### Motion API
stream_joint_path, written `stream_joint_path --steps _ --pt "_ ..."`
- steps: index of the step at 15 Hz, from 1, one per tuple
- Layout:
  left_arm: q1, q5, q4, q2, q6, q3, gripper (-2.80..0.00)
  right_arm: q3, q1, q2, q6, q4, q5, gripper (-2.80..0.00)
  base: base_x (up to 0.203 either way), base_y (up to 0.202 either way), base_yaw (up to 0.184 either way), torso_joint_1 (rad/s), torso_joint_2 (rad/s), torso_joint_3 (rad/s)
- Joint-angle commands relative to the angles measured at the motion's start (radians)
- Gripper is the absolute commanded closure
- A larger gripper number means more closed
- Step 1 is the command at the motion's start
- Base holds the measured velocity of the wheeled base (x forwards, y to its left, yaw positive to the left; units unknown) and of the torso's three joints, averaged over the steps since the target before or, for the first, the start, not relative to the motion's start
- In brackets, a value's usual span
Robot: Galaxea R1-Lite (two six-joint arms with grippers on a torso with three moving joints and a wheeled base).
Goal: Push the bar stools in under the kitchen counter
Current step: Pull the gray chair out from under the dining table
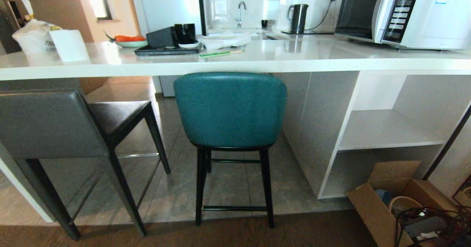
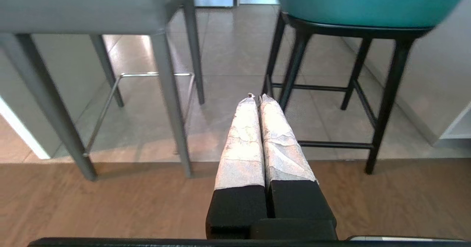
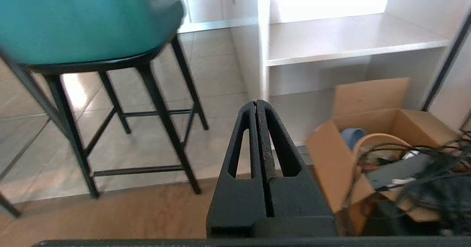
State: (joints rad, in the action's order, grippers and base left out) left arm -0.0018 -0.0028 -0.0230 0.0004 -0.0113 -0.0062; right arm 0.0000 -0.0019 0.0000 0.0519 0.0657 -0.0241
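the tiled floor (image 1: 228,188) carries both stools (image 1: 230,129), teal beside grey (image 1: 55,129); a cardboard box (image 1: 390,203) sits on wood flooring (image 1: 220,236).

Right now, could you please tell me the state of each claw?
Left claw: closed, holding nothing.
Right claw: closed, holding nothing.

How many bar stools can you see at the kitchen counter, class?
2. The teal-backed bar stool stands at the middle of the kitchen counter, its back below the edge. The grey-backed bar stool stands to its left, turned at an angle. No others show.
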Motion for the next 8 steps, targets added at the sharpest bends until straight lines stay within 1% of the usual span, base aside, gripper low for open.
stream_joint_path --steps 1,8 --pt "0.000 0.000 0.000 -0.002 -0.001 0.000 0.00 0.023 0.000 0.000 0.000 0.000 0.000 0.00 0.000 0.201 -0.001 0.009 0.01 0.003" --pt "0.001 0.000 0.000 -0.002 -0.001 0.000 0.00 0.023 0.000 0.000 0.000 0.000 0.000 0.00 0.000 0.197 -0.001 0.000 0.00 0.003"
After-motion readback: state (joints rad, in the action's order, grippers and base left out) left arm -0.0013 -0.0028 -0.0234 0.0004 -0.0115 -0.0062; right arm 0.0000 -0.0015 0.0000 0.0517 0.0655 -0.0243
